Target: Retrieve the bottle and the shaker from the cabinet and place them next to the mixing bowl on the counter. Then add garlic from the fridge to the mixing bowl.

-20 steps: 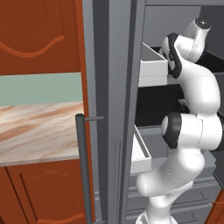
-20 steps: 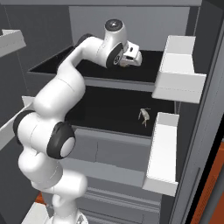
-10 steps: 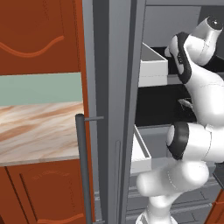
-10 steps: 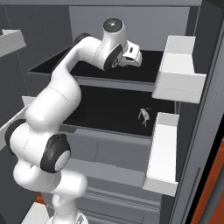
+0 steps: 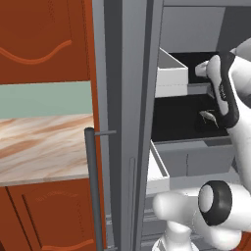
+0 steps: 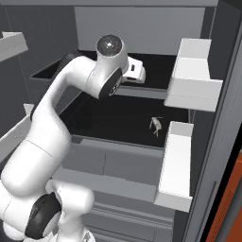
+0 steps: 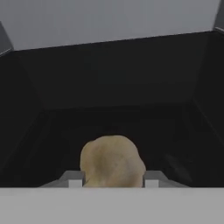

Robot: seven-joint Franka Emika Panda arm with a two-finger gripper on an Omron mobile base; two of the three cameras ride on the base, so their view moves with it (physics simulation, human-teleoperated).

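From my seat I see the arm (image 6: 71,108) reaching into the open fridge, its hand up at the dark upper shelf (image 6: 156,71). Through the hand camera the garlic (image 7: 113,161), a pale tan lumpy bulb, sits right between the two finger tips (image 7: 75,179), which flank it closely on either side; the gripper (image 7: 113,180) is closed on the bulb, the pads looking pressed against its sides, though the lowest part of the contact is cut off at the bottom of that view. Behind the garlic I see the black floor of the shelf and the grey back wall of the fridge (image 7: 109,22). In the right base view the white hand (image 6: 134,72) pokes out past the big round wrist joint over the upper shelf, and I cannot make out the bulb itself from there. On the shelf below (image 6: 118,120) lies a small greyish-tan item (image 6: 156,125), too small for me to name, well apart from the hand; the left base view shows it too (image 5: 209,116). White door bins (image 6: 191,75) hang on the right side in the right base view. In the left base view I also see the marbled counter (image 5: 44,147), the red-brown cabinet doors (image 5: 46,39) above it, and the fridge door's dark vertical handle (image 5: 93,191) near its edge.
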